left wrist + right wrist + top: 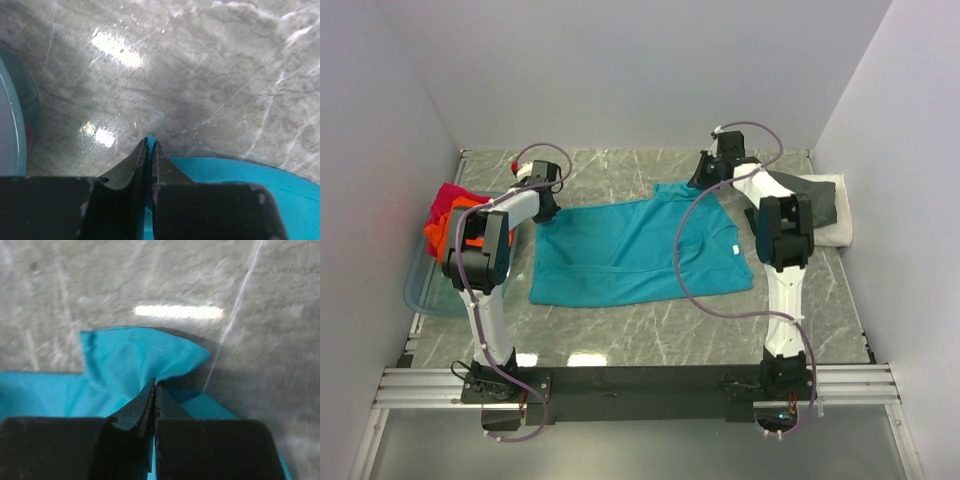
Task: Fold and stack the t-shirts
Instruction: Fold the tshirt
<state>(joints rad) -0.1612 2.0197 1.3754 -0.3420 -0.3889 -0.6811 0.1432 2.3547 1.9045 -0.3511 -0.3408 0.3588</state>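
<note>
Your left fingers (148,149) are pinched nearly closed on an edge of the teal shirt (630,250); in the left wrist view a thin sliver of teal shows between the tips, right at the cloth's corner. Your right fingers (153,387) are closed tight on a raised fold of the same shirt, with the fabric peaking up into the tips and bare bench (165,275) beyond. From above, the teal shirt lies spread mostly flat at mid-bench, collar toward the right arm, hem toward the left arm. You have the left fingers (548,207) at its far left corner and the right fingers (704,181) at its far right part, by the sleeve. The tub (415,290) sits at the left edge of the bench; an orange shirt (438,238) and a red shirt (450,197) are heaped at its far end. At the right edge, a grey shirt (817,195) lies on a white shirt (838,228), both partly hidden by the right arm. You cannot tell from these views how neatly those two are folded.
</note>
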